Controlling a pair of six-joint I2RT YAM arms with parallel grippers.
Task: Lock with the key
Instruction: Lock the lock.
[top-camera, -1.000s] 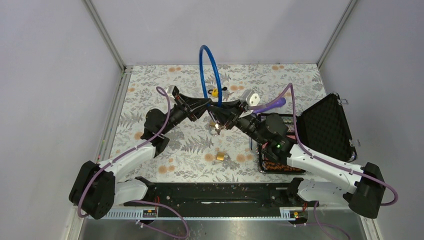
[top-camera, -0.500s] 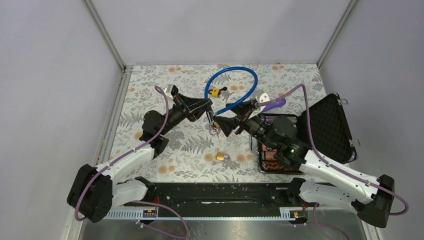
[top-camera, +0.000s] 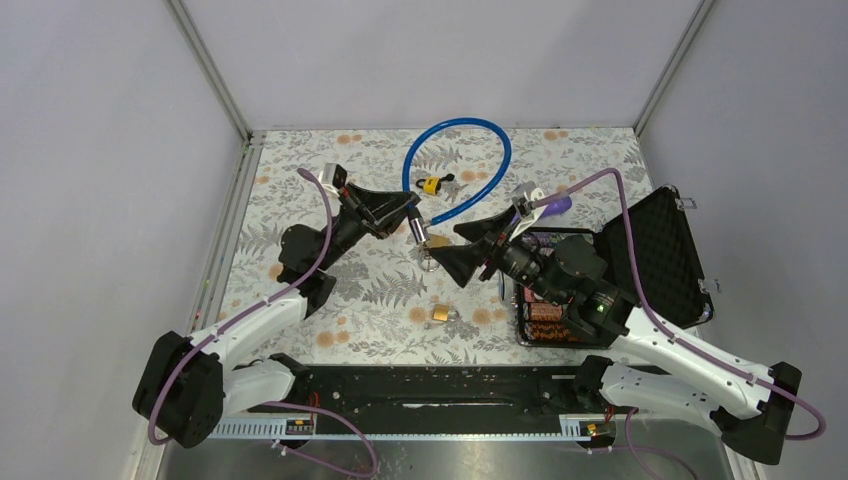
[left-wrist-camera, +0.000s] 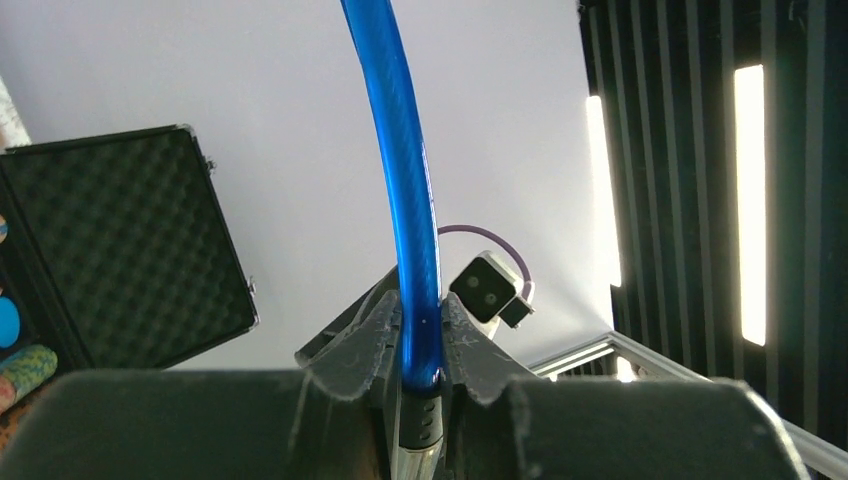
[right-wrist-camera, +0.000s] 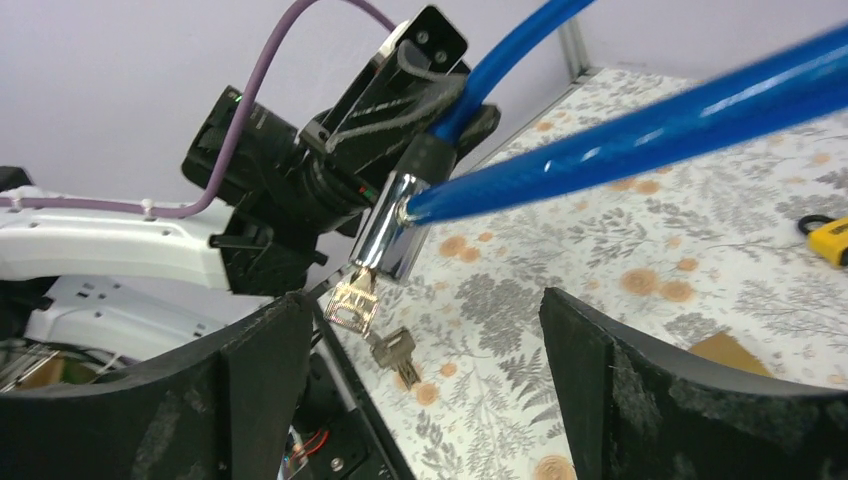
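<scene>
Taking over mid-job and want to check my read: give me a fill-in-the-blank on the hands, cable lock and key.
The left hand is shut on the ___ cable lock.
The right hand stands ___, holding nothing.
The key sits ___ the lock's silver cylinder, a spare key dangling below.
Missing: blue; open; in.

blue cable lock (top-camera: 470, 135): loop closed. Both cable ends meet at the chrome lock cylinder (right-wrist-camera: 392, 228), one through a black collar, one into its side. Cylinder is tilted, up off the counter (top-camera: 300, 200). key (right-wrist-camera: 352, 300) seated in its lower end, second key (right-wrist-camera: 398, 350) dangling below.
</scene>
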